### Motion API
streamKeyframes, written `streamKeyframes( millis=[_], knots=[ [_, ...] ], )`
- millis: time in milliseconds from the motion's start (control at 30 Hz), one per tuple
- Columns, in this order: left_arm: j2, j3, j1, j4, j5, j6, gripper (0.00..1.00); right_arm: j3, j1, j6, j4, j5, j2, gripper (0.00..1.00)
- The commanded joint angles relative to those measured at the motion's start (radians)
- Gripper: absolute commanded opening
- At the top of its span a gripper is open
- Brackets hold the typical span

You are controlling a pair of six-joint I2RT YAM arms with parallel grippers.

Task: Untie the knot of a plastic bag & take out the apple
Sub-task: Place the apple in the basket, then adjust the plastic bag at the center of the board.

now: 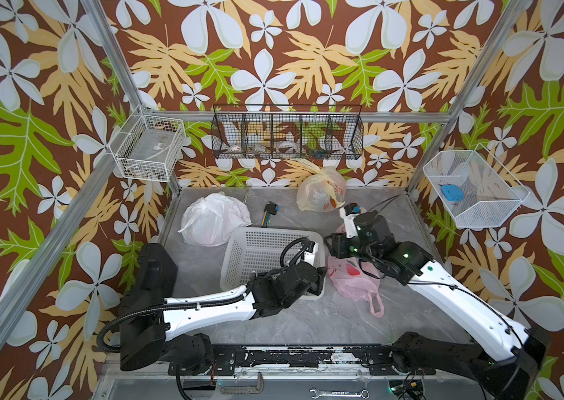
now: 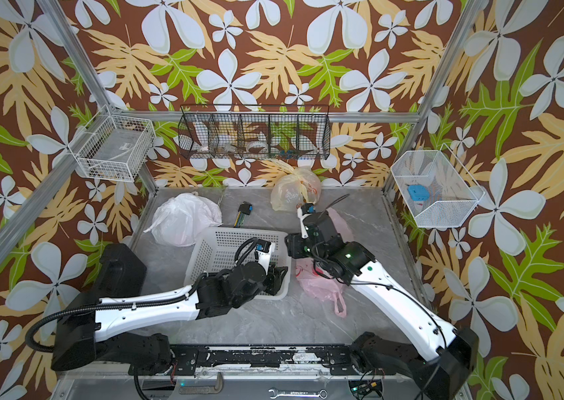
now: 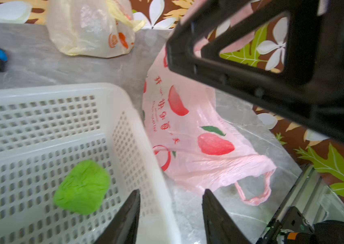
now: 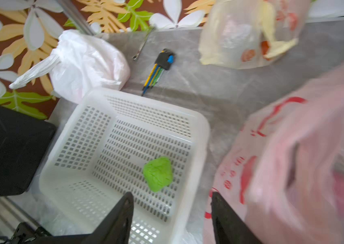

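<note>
Bare table [image 1: 308, 322] lies open along the near edge. Mid-table the white basket [image 1: 239, 256] blocks the way, with the pink bag [image 1: 353, 285] just beside it. Farther back, the white bag [image 1: 213, 218], hex key set [image 1: 270, 211] and yellow bag [image 1: 318, 194] leave only narrow gaps between them.

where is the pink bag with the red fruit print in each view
top view: pink bag beside the white basket, partly under the right arm
top view: bag in the same spot
left wrist: bag beside the basket's outer wall
right wrist: bag blurred, close, beside the basket
shared landmark: the white basket
</note>
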Motion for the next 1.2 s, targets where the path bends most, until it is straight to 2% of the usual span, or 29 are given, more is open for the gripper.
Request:
streamKeyframes(
  millis=[0,67,167,367,433,500,700,900,1067,1167],
  knots=[
    [0.090,0.112,-0.049,-0.003,0.050,0.024,0.49,-0.064,-0.057,0.019,-0.097,0.083,-0.128,0.48],
    [0.172,0.194,-0.073,-0.011,0.058,0.019,0.50,-0.091,-0.073,0.027,-0.142,0.133,-0.198,0.42],
    [0.296,0.295,-0.083,-0.020,0.069,0.000,0.54,-0.135,-0.081,0.033,-0.169,0.174,-0.252,0.42],
    [0.518,0.497,-0.083,-0.155,0.043,0.026,0.64,-0.234,-0.087,0.045,-0.129,0.151,-0.255,0.54],
    [0.549,0.503,-0.083,-0.174,0.039,0.022,0.64,-0.290,-0.114,0.045,-0.089,0.135,-0.237,0.55],
    [0.553,0.468,-0.083,-0.171,0.041,-0.001,0.63,-0.349,-0.159,0.048,-0.036,0.062,-0.215,0.53],
    [0.503,0.260,-0.083,-0.034,0.096,-0.074,0.40,-0.488,-0.178,0.080,0.105,-0.008,-0.135,0.47],
    [0.495,0.184,-0.083,0.016,0.121,-0.122,0.18,-0.571,-0.177,0.100,0.155,0.019,-0.054,0.43],
    [0.464,0.140,-0.071,0.070,0.159,-0.134,0.01,-0.605,-0.179,0.099,0.132,0.073,-0.095,0.24],
    [0.452,0.134,-0.054,0.089,0.201,-0.132,0.00,-0.608,-0.179,0.106,0.110,0.071,-0.143,0.12]
  ],
)
